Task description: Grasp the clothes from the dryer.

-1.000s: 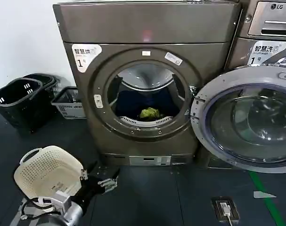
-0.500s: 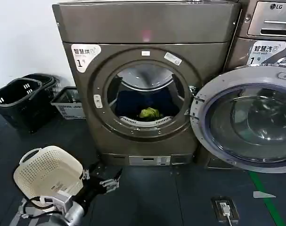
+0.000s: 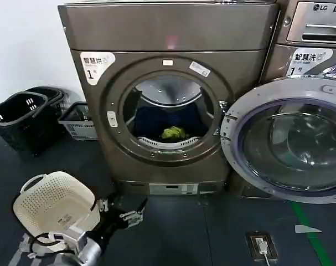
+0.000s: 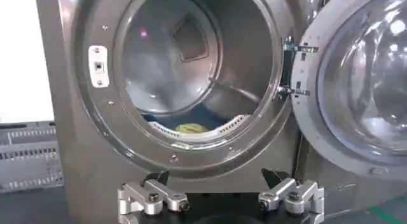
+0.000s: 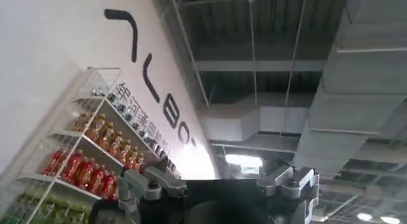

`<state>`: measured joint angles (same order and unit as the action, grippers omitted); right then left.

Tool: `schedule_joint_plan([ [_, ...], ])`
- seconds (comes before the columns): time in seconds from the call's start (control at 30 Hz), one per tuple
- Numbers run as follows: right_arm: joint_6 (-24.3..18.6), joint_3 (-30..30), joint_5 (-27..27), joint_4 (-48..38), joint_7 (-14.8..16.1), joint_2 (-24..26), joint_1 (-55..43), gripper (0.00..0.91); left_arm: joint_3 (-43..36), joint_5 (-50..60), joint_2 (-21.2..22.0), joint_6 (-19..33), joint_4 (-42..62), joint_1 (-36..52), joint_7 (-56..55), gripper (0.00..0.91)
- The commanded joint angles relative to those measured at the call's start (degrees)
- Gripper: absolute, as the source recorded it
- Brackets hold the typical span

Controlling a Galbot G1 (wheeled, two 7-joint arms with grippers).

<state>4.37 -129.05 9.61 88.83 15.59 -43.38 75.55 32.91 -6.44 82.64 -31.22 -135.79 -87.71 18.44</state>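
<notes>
Even, soft indoor light falls on the dryer (image 3: 168, 94), with a small pinkish glare spot on its top panel. The drum's upper wall shines pale, while its lower back is dark around the clothes (image 3: 174, 133). The open door (image 3: 292, 141) carries hazy reflections in its glass. The floor (image 3: 184, 233) is dim. In the right wrist view, ceiling lights (image 5: 245, 160) blow out white.

clothes (image 3: 175, 133) inside dryer (image 3: 168, 94), baskets (image 3: 32, 119) left
</notes>
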Motion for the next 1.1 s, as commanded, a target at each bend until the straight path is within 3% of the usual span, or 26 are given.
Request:
schedule_joint_plan([
  [0.03,0.0,0.0,0.0,0.1,-0.1,-0.1,0.0,0.907,-0.2,-0.7,0.5,0.4,-0.2,0.0,-0.1,0.907],
  [1.1,-0.7,0.2,-1.1,-0.7,-0.6,-0.1,-0.3,0.907,-1.0,2.9,0.3,-2.5,-0.1,-1.0,-4.0,0.907],
])
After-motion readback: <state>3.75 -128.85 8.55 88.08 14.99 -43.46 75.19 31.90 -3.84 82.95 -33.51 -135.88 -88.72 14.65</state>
